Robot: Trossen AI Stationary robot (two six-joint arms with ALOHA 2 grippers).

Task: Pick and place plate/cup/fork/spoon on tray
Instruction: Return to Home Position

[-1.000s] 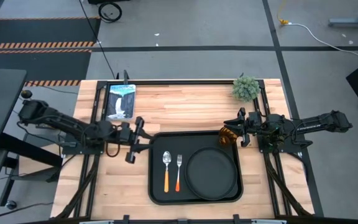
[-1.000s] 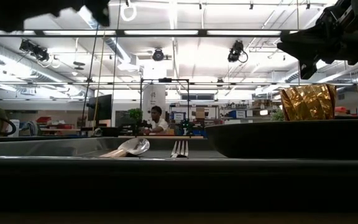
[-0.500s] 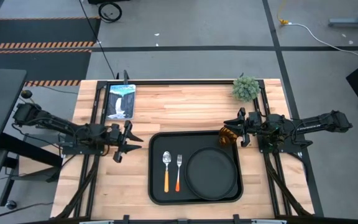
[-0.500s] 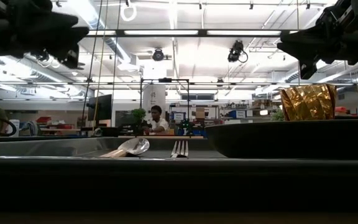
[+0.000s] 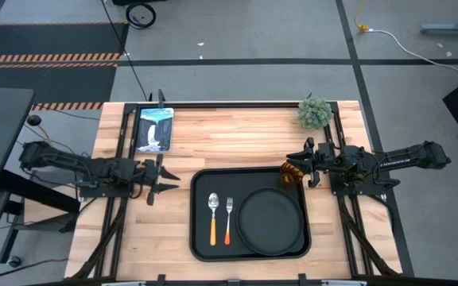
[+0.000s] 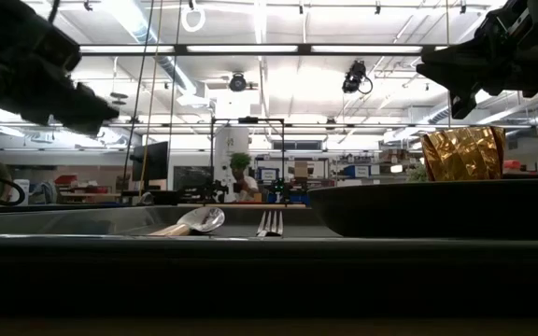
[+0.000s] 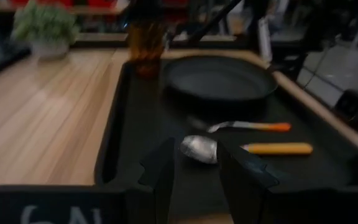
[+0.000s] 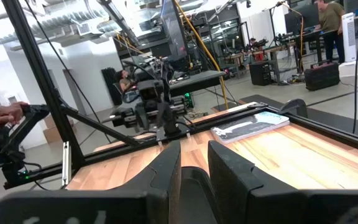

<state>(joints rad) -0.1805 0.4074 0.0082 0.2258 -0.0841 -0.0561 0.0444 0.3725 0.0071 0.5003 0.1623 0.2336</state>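
Observation:
The black tray lies at the table's near middle. On it are the round dark plate, the fork and the spoon, side by side to the left of the plate. The amber cup stands upright at the tray's far right corner; it also shows in the low view. My right gripper hovers just above the cup, fingers a little apart, clear of it in the low view. My left gripper is open and empty, left of the tray, pointing at the spoon.
A small green plant stands at the table's far right corner and a booklet lies at its far left. Bare wood lies between them and on both sides of the tray.
My left gripper has drawn back from the tray's left rim toward the table's left edge and now shows lower in the low view, still open and empty. My right gripper and the things on the tray have stayed where they were.

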